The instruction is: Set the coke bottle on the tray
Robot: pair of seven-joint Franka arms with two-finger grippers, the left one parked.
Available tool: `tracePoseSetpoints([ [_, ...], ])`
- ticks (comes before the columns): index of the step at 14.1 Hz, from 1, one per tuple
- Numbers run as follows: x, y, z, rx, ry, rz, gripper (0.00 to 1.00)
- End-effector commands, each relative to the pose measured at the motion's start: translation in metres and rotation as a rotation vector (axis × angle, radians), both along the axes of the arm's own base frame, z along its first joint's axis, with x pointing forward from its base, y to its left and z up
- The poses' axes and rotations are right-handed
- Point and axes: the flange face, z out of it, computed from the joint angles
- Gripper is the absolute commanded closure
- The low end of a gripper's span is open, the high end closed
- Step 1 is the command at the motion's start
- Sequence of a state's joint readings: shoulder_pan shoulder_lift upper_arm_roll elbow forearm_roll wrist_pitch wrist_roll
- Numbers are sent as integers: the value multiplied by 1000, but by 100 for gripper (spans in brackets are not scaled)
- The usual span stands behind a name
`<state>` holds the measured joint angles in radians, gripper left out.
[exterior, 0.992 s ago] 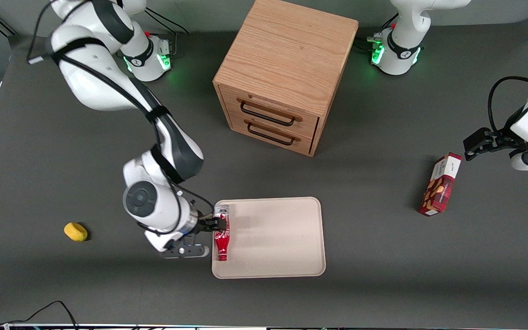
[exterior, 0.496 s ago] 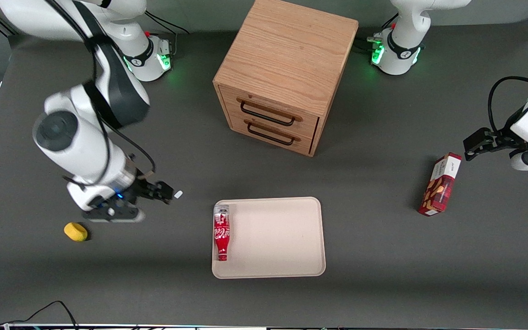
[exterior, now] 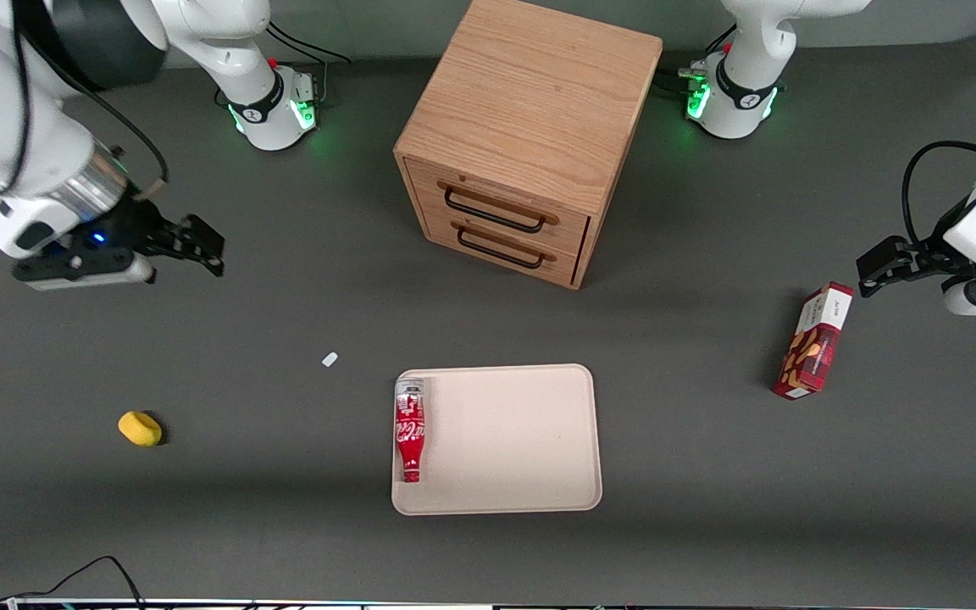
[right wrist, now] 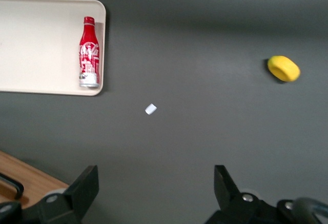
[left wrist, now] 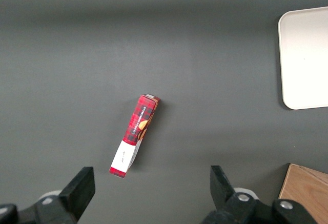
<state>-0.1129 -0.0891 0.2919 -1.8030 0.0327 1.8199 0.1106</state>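
Observation:
The coke bottle [exterior: 408, 435] is slim and red with white script. It lies flat on the beige tray [exterior: 513, 440], along the tray's edge toward the working arm's end, silver base farther from the front camera than its neck. It also shows in the right wrist view [right wrist: 88, 52], lying on the tray [right wrist: 41, 44]. My gripper [exterior: 204, 246] is open and empty, raised above bare table, far from the tray toward the working arm's end. Its jaws stand wide apart in the right wrist view [right wrist: 156, 185].
A wooden two-drawer cabinet [exterior: 526, 135] stands farther from the front camera than the tray. A yellow object [exterior: 140, 428] and a small white scrap [exterior: 329, 359] lie on the table toward the working arm's end. A red snack box [exterior: 814, 341] lies toward the parked arm's end.
My gripper let go of the coke bottle, leaving it lying on the tray, then rose and swung away from the tray toward the working arm's end. The bottle has not moved since.

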Motion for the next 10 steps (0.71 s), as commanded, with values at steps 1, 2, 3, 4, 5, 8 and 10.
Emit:
tracePoseSetpoints([
  [1,-6,-13,-2,16,29,16,0],
  [2,-4,-17,-5,18,33,7,0],
  [3,-2,-22,-9,19,41,-10,0],
  [4,-2,-24,-10,21,46,-41,0],
  [5,-2,-25,-10,21,52,-65,0],
  [8,-10,-27,-8,8,106,-67,0],
  [10,-11,-35,5,-1,107,-80,0],
])
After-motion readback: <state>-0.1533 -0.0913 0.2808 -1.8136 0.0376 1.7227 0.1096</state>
